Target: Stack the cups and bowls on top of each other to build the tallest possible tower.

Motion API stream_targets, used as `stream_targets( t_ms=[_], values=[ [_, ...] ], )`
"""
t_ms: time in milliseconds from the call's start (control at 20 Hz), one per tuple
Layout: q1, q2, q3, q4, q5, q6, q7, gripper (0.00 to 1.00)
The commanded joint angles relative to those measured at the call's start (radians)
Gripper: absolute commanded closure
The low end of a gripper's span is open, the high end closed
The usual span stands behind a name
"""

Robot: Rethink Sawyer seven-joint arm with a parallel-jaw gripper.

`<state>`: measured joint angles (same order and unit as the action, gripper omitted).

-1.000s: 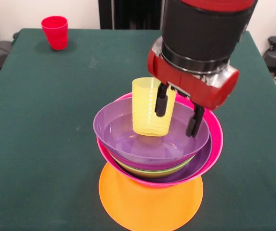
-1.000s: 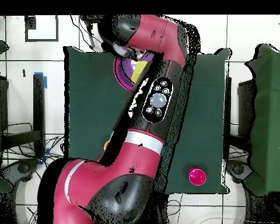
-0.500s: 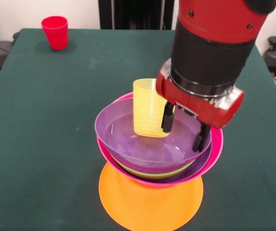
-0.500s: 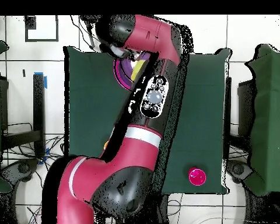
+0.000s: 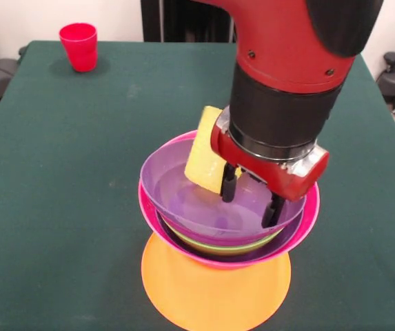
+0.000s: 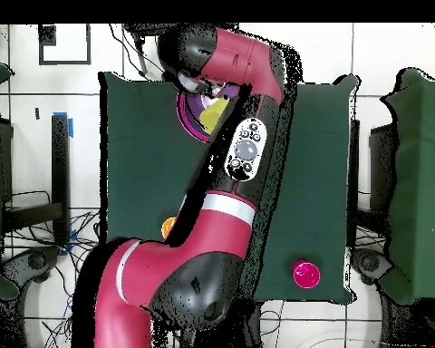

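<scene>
The tower stands near the table's front edge: a wide orange bowl [image 5: 211,293] as base, then a pink bowl [image 5: 310,207], a lime green bowl [image 5: 219,247] and purple bowls, the top one [image 5: 164,187] open upward. My gripper [image 5: 249,210] reaches down into that top purple bowl and is open, nothing between its fingers. A translucent yellow cup [image 5: 204,160] leans tilted in the bowl against the outside of my finger on the left in the front view. In the overhead view the arm covers the gripper; the tower [image 6: 192,116] and yellow cup [image 6: 217,112] peek out beside it.
A red cup [image 5: 79,45] stands upright at the far left corner of the green table [image 5: 59,172], and shows as the red cup [image 6: 304,274] from above. A small orange-yellow object [image 6: 168,227] lies beside the arm in the overhead view.
The gripper has come down deeper into the top purple bowl. The yellow cup has gone from upright to tilted, pushed by one of my fingers.
</scene>
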<state>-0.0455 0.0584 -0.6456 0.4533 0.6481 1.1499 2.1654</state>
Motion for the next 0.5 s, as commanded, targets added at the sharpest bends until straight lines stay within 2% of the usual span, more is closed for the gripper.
stream_targets(
  t_ms=[50, 500],
  values=[
    [-0.008, 0.012, 0.127, 0.021, -0.042, -0.068, -0.026, 0.0],
    [-0.004, 0.008, 0.131, 0.025, -0.048, -0.059, -0.014, 0.0]
  ],
)
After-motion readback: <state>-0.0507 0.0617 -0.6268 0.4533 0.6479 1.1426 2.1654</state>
